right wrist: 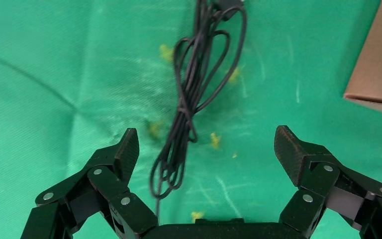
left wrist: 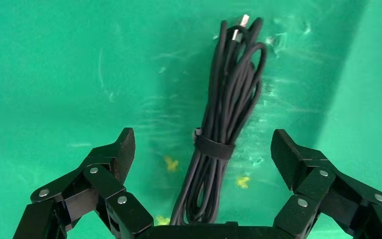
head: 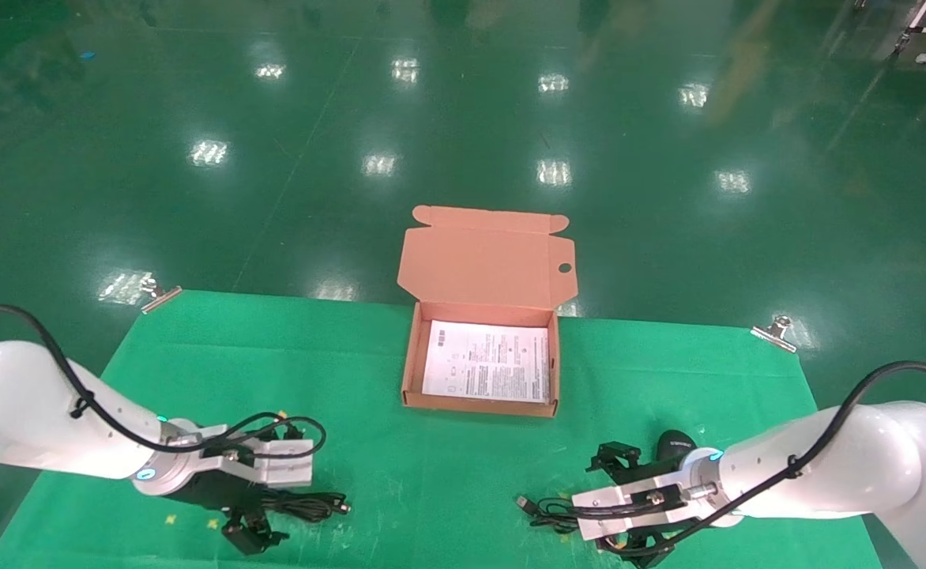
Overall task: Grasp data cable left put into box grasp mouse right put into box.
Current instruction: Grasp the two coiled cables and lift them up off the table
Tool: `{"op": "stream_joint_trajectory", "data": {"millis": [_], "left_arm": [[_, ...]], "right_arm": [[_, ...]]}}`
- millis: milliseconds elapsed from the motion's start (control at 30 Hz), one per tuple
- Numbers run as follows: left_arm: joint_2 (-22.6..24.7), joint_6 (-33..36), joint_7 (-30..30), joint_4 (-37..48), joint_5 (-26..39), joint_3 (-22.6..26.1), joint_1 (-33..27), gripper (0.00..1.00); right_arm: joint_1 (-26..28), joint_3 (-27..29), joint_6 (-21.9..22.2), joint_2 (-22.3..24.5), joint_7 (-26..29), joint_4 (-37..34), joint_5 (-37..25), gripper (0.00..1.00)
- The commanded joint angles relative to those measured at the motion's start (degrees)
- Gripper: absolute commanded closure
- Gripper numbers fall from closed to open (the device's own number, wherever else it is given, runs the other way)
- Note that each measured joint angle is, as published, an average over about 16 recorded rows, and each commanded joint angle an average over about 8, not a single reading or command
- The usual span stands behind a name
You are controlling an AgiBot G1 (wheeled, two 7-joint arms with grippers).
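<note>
The salmon-orange box [head: 409,371] stands open at the table's far middle, with a white printed sheet on its bottom. The data cable [head: 313,504], a strapped black bundle, lies at the near left. My left gripper [head: 273,494] is open and low over it. In the left wrist view the cable [left wrist: 224,114] runs between the spread fingers of the left gripper [left wrist: 202,149], untouched. The black mouse [head: 675,442] lies at the near right, partly hidden by my right arm. My right gripper [head: 629,506] is open above the mouse's thin cord [head: 546,510]. The right wrist view shows that cord [right wrist: 189,99] and the right gripper [right wrist: 206,149], not the mouse.
A green cloth [head: 194,379] covers the table, held by metal clips at the far corners [head: 159,294] [head: 779,330]. The box's lid [head: 487,257] stands up at the back. A corner of the box [right wrist: 378,64] shows in the right wrist view.
</note>
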Motion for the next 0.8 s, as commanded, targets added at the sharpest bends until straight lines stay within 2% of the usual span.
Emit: {"op": "stream_joint_trajectory", "data": {"millis": [33,100,133,167,200,800], "left_arm": [[0.31,-0.99,0.75,0.97,0.36,0.07,-0.09,0.71],[0.51,-1.66,0.87,1.6,0.44,0.04,-0.04,0.96],[0.57,-1.86,0.86,1.83,0.43,0.01,-0.01,1.0],[0.62,-1.98,0.86,1.99,0.42,0.0,0.01,1.0],[0.68,-2.12,0.86,2.15,0.4,-0.02,0.03,1.0],[0.4,-1.53,0.84,1.32,0.42,-0.02,0.01,1.0]], "right_arm": [[0.04,-0.12,0.59,-0.72,-0.62,-1.27,-0.2,0.43],[0.07,-0.21,0.89,-1.09,-0.77,-1.97,-0.37,0.68],[0.08,-0.23,0.98,-1.21,-0.8,-2.19,-0.41,0.81],[0.08,-0.24,1.05,-1.29,-0.81,-2.33,-0.43,0.93],[0.08,-0.26,1.12,-1.37,-0.83,-2.48,-0.45,1.0],[0.1,-0.23,0.79,-0.96,-0.79,-1.72,-0.38,1.0]]}}
